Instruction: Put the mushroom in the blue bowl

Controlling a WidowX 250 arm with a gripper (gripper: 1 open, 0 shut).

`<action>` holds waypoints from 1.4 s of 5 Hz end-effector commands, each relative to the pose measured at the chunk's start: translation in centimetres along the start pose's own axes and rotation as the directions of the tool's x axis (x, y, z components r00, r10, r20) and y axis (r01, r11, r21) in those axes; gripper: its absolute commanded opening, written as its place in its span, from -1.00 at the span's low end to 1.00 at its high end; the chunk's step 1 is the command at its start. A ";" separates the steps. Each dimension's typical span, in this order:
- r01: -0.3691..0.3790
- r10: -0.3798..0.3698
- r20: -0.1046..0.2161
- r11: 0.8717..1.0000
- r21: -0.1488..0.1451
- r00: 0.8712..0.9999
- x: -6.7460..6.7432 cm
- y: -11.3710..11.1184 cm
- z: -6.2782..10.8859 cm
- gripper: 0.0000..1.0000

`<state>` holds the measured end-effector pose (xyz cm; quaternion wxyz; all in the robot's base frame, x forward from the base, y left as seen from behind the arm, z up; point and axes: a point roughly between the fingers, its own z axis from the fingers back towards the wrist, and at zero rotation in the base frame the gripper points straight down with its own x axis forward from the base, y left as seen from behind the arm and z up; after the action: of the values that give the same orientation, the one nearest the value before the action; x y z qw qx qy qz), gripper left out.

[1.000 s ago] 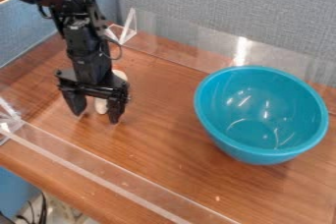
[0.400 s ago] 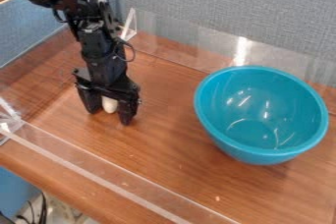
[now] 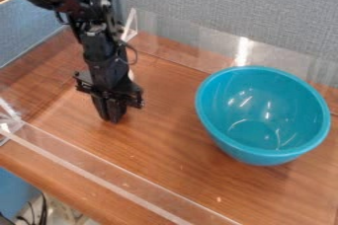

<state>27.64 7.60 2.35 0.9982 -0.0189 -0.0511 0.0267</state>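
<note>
Wood-grain surface (image 3: 172, 160) with clear acrylic walls round the edges, probably just to keep stuff from rolling off. Teal-blue bowl (image 3: 262, 113) parked empty off to the right, well apart from the gripper (image 3: 111, 113), which points straight down and looks clenched, jaws pinched together right at the surface. Can't actually spot the mushroom, presumably hidden behind the gripper; no readable writing or labels anywhere.

Camera view: a black robot arm reaches down from the upper left, its gripper (image 3: 113, 113) pointing straight down with the jaws drawn together at the wooden table (image 3: 158, 160), left of centre. The mushroom cannot be made out. The blue bowl (image 3: 262, 113) stands upright at right, well apart from the gripper.
</note>
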 end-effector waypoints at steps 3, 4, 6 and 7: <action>0.034 -0.034 0.081 0.999 0.007 0.996 -2.1 -0.9 5.4 -1.00; 0.044 -0.044 0.083 0.999 0.004 0.996 -3.3 -1.2 6.2 -1.00; -0.021 0.020 0.083 1.000 0.009 0.996 -3.1 -0.5 5.3 1.00; -0.038 0.036 0.079 0.999 0.016 0.996 -2.6 -0.8 4.8 1.00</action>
<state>23.96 6.67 5.93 0.9962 -0.0156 -0.0713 0.0468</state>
